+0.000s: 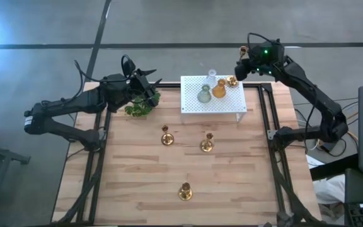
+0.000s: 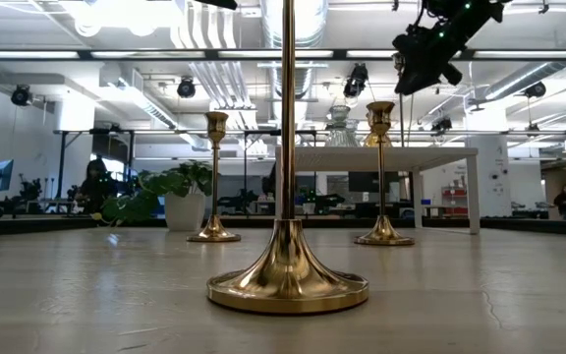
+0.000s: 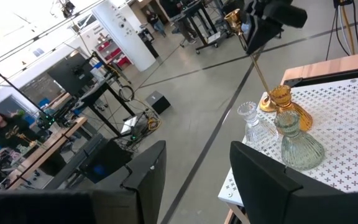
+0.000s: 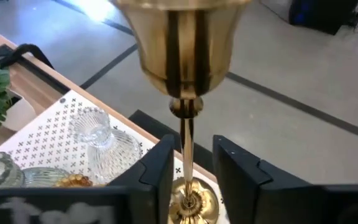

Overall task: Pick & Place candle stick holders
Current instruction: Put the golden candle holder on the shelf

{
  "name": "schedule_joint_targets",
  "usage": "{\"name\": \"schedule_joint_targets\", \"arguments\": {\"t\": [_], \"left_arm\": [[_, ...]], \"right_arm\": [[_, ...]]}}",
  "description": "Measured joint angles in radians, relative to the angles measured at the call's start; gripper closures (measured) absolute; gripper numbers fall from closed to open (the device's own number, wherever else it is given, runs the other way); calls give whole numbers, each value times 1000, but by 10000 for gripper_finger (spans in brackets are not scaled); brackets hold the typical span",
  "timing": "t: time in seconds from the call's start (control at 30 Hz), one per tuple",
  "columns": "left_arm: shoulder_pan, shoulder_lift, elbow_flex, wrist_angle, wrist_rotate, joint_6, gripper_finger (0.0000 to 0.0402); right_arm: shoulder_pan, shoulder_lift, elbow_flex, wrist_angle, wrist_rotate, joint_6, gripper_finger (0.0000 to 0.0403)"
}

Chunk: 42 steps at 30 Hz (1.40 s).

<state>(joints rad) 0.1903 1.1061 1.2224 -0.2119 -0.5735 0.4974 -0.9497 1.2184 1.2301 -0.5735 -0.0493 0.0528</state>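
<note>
On the white perforated stand [image 1: 222, 104] stand a clear [image 1: 211, 77], a pale green [image 1: 204, 94] and an amber [image 1: 219, 89] glass holder. A gold candlestick [image 1: 232, 81] rests on its round base [image 4: 188, 202] at the stand's far right corner. My right gripper [image 4: 193, 148] is open, a finger on either side of its stem [image 4: 187, 134], below the cup [image 4: 188, 43], with a gap on both sides. Three more gold candlesticks [image 1: 166, 137] [image 1: 207, 144] [image 1: 185, 191] stand on the table. My left gripper [image 3: 197, 186] waits open beside the plant.
A green leafy plant [image 1: 142, 106] in a white pot sits at the table's far left, just under my left arm. The stand takes up the far middle of the wooden table [image 1: 125, 183]. Black frame rails [image 1: 275, 164] run along both sides.
</note>
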Motion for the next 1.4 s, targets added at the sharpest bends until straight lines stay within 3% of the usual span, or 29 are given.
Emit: {"name": "schedule_joint_targets", "arguments": {"t": [0.27,0.5,0.73,0.97,1.23,1.4], "left_arm": [[0,0,0,0,0,0,218],[0,0,0,0,0,0,218],[0,0,0,0,0,0,218],[0,0,0,0,0,0,218],[0,0,0,0,0,0,218],[0,0,0,0,0,0,218]], "right_arm": [[0,-77,1,-60,1,0,232],[0,-226,3,-199,-8,54,212],[45,-406,3,-342,-80,144,212],[203,-544,-11,-428,-89,295,239],[373,-615,-74,-360,-96,407,275],[510,-609,-148,-116,-175,444,290]]}}
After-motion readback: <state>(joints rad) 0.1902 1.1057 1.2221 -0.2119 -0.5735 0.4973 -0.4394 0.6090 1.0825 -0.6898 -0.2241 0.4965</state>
